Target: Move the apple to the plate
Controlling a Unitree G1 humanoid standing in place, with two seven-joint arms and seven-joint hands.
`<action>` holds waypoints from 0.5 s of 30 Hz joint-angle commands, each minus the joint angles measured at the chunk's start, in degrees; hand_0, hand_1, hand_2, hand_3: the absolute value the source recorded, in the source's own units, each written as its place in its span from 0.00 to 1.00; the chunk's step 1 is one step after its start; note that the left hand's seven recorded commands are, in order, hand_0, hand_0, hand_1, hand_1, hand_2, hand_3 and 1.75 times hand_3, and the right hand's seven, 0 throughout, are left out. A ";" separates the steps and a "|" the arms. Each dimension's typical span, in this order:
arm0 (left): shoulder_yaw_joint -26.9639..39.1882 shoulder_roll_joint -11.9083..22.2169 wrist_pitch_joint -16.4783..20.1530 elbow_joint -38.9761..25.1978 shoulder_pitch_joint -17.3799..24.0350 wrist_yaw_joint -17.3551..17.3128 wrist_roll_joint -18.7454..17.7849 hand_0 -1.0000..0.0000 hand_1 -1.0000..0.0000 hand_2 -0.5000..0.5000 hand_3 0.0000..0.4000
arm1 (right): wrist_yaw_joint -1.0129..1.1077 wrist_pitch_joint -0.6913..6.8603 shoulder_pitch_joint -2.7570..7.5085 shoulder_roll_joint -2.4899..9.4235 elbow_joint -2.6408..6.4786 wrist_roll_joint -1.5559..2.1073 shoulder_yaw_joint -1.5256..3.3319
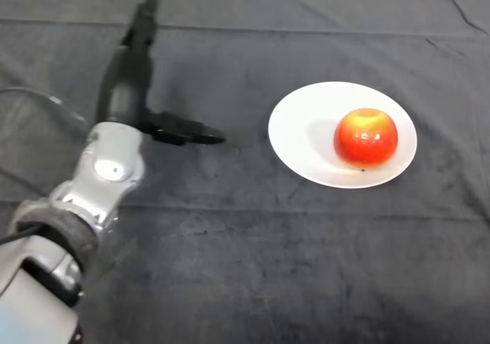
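The robot hand [134, 83] is positioned over the left part of the worktop [245, 260], well apart from the plate [298, 129]. Its fingers [145, 11] extend straight toward the far edge, and its thumb [187, 132] points sideways toward the plate. The robot hand is spread wide and holds nothing.

The apple [366, 136] rests upright on the plate, in the right half of the dish, clear of the rim. The plate lies flat on the dark cloth at the right of the worktop. No other object is visible on the cloth.

Step in hand: judged from this layout, the transfer is complete. The apple is on the plate and the robot hand has no contact with either item. The current step is release and clearance.

Next move: none is required on the apple. Any further motion calls only for drawing the arm [103, 183] back toward the robot's left, keeping the thumb clear of the plate rim so that the dish is not nudged.
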 commanded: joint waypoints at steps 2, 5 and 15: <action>3.59 5.30 -2.20 -3.54 3.24 -0.66 -1.08 1.00 1.00 0.50 0.00 | -0.22 0.15 -0.86 -1.09 1.51 -0.15 -0.85; 5.93 6.61 -2.55 -4.71 5.17 0.19 -1.23 1.00 1.00 0.50 0.00 | -0.25 0.16 -0.84 -1.07 1.45 -0.15 -0.84; 14.13 10.71 -4.02 -6.65 11.51 0.15 -3.17 1.00 1.00 0.50 0.00 | -0.34 0.17 -0.78 -1.01 1.28 -0.17 -0.81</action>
